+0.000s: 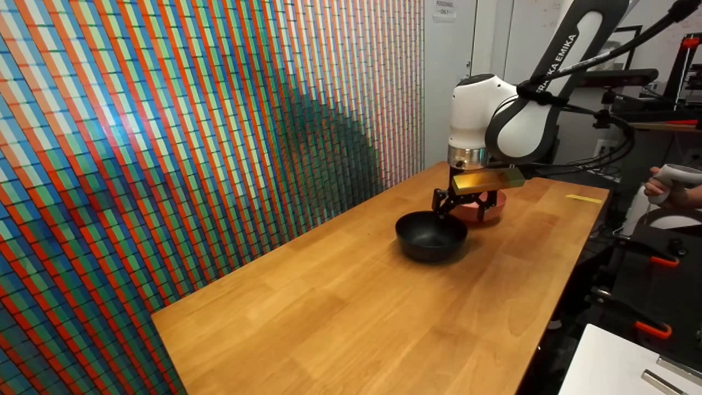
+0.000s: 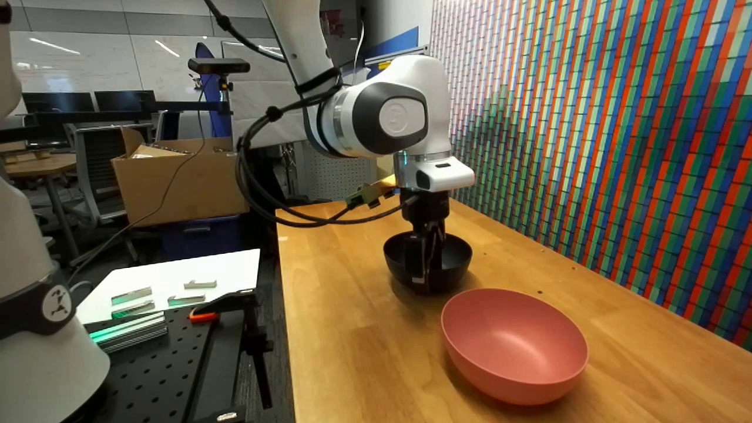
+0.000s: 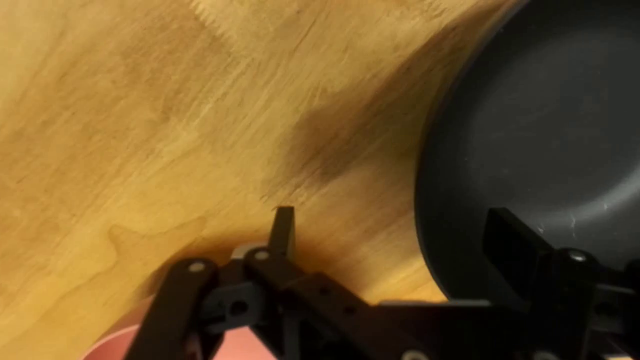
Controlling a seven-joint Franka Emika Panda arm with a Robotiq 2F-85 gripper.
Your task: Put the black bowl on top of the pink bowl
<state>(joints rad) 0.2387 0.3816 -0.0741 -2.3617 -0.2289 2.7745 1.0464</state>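
The black bowl stands upright on the wooden table in both exterior views (image 1: pixel 430 244) (image 2: pixel 459 264) and fills the right of the wrist view (image 3: pixel 550 125). The pink bowl stands upright and empty close beside it (image 2: pixel 517 346); it is partly behind my gripper in an exterior view (image 1: pixel 497 207), and only its edge shows in the wrist view (image 3: pixel 242 345). My gripper (image 3: pixel 392 209) is open and points down at the black bowl's near rim (image 1: pixel 462 215) (image 2: pixel 420 281). One finger is over the bowl's inside, the other outside. The rim passes between them, and nothing is gripped.
The wooden table (image 1: pixel 329 307) runs along a colourful striped wall (image 1: pixel 219 137). A yellow tape strip (image 1: pixel 583 198) lies near the table's edge. A white board (image 2: pixel 235 273) with metal pieces sits beside the table. Cables (image 2: pixel 249 176) hang from the arm. A person's hand (image 1: pixel 661 189) holds a controller.
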